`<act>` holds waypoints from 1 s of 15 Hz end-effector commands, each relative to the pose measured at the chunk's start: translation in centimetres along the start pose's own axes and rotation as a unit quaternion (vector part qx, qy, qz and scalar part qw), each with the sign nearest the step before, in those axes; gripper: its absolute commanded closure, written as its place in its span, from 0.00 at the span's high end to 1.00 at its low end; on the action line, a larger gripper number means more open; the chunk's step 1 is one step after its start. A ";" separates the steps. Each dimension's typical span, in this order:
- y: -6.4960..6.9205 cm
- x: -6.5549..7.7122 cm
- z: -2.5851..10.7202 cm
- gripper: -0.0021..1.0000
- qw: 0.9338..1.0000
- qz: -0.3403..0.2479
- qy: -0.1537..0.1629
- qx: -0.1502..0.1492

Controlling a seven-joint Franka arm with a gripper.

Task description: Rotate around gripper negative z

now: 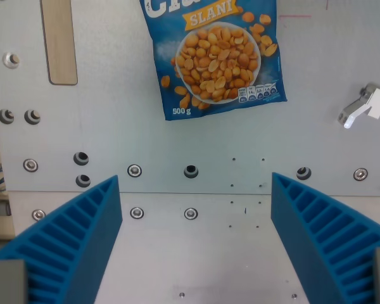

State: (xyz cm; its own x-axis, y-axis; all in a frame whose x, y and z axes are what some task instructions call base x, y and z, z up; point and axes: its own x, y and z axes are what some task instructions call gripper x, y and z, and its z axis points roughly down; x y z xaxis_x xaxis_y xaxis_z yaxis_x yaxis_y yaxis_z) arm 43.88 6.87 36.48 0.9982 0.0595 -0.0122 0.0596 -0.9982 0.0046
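My gripper (195,190) points down at a grey metal plate (177,133). Its two blue ribbed fingers (76,234) stand wide apart at the bottom corners of the wrist view, open, with nothing between them. A blue bag of salted peanuts (216,57) lies flat on the plate at the top middle, tilted slightly, well beyond the fingertips. Its upper part is cut off by the frame edge.
The plate carries several bolts and holes, such as a black hole (190,171). A wooden slot (58,41) shows at top left. A small white-and-metal bracket (364,106) sits at the right. A plate seam runs across near the fingertips.
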 end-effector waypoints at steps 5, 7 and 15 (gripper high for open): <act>0.0 0.0 -0.3 1.00 0.999 -0.033 0.004 0.000; 0.0 0.0 -0.3 1.00 0.999 -0.046 0.004 0.000; 0.0 0.0 -0.3 1.00 0.995 -0.100 0.004 0.000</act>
State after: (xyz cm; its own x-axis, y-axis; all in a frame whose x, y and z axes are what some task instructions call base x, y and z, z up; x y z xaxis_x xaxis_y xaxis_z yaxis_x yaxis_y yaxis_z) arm 43.87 6.92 36.48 0.9888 0.1486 -0.0126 0.1487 -0.9889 0.0039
